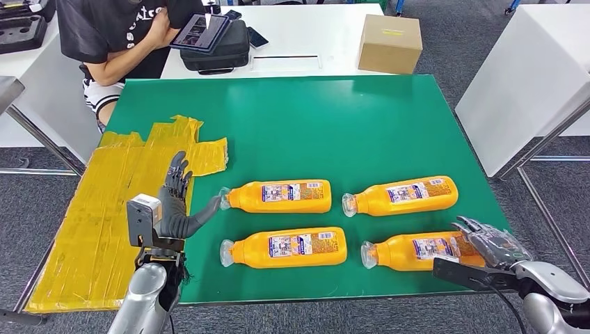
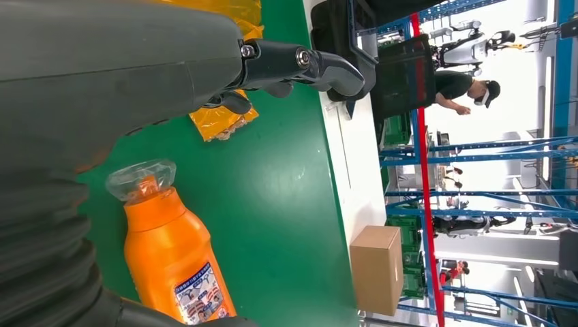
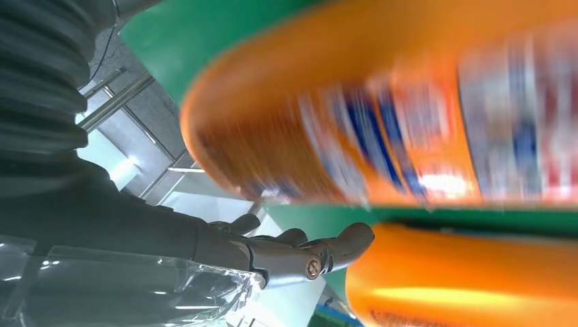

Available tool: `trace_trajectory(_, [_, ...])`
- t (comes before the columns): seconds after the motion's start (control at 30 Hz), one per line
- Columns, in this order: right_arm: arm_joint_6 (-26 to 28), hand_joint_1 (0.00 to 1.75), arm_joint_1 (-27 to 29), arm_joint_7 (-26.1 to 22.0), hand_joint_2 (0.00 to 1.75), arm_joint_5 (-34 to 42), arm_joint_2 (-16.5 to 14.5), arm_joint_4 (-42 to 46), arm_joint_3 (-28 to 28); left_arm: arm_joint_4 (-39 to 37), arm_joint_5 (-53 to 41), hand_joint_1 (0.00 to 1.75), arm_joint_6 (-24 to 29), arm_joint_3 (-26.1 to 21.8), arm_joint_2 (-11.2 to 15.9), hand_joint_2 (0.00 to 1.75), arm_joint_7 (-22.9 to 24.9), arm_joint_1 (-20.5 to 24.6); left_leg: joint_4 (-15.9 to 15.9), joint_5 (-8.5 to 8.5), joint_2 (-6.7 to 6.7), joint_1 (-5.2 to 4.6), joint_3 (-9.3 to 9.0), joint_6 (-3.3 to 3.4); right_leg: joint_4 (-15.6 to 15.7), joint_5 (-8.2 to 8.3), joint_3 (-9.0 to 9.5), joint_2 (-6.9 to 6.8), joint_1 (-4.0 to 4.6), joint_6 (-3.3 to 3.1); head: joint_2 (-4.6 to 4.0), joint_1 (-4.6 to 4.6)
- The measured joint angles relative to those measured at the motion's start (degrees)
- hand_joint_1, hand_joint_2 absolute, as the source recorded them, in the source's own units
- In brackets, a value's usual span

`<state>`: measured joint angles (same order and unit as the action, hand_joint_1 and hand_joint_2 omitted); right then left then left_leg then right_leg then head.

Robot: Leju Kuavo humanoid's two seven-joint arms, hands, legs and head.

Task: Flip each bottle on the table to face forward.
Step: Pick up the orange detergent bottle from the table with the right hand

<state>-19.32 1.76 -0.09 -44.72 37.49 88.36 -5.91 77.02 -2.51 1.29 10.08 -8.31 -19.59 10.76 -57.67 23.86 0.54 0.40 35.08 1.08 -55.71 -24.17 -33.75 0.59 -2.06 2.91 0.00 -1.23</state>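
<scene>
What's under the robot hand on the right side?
The right robot hand lies over the base end of an orange bottle. That end is covered, so the grip cannot be judged.

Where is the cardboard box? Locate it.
In the head view the cardboard box sits on the white table beyond the green table's far edge, toward the right, well behind the four orange bottles.

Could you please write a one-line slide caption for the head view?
Four orange bottles lie on the green table; left hand nears one cap, right hand reaches another bottle's base.
</scene>
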Motion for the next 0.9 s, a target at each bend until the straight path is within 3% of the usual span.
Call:
trace_trajectory(0.33, [1.72, 0.0, -1.03, 0.82, 1.75, -2.17, -0.24, -2.96, -2.99, -0.75, 0.05, 0.0, 0.01, 0.16, 0.0, 1.75, -0.11, 0.57, 0.0, 0.01, 0.0, 0.01, 0.01, 0.0, 0.0, 0.0, -0.01, 0.0, 0.01, 0.0, 0.01, 0.0])
trace_trajectory(0.63, [4.47, 0.0, -2.69, 1.54, 1.75, -4.64, -2.24, -5.58, -5.55, -0.9, 0.14, 0.0, 0.1, 0.17, 0.0, 1.75, -0.34, 0.54, 0.0, 0.0, 0.0, 0.02, -0.02, 0.0, 0.0, 0.0, 0.02, 0.0, 0.01, 0.0, 0.0, 0.0])
trace_trajectory(0.67, [4.93, 0.03, -2.96, 1.73, 1.75, -5.1, -2.45, -5.89, -5.8, -0.9, 0.14, 0.0, 0.12, 0.17, 0.0, 1.75, -0.35, 0.53, 0.0, 0.0, 0.0, 0.02, -0.03, 0.0, 0.0, 0.0, 0.03, 0.01, 0.02, 0.0, 0.0, 0.01])
trace_trajectory(0.8, [6.69, 0.75, -3.86, 2.16, 1.75, -6.4, -3.25, -7.16, -6.53, -0.9, 0.15, 0.0, 0.28, 0.17, 0.0, 1.75, -0.37, 0.43, 0.0, 0.02, -0.04, 0.04, -0.09, 0.0, 0.0, 0.0, 0.07, 0.05, 0.03, 0.0, 0.01, 0.01])
trace_trajectory(0.9, [7.19, 0.75, -4.32, 2.17, 1.75, -6.61, -3.81, -7.93, -6.92, -0.9, 0.15, 0.0, 0.39, 0.16, 0.0, 1.75, -0.38, 0.37, 0.0, 0.04, -0.06, 0.03, -0.14, 0.0, 0.01, 0.0, 0.1, 0.08, 0.03, 0.0, 0.01, 0.01])
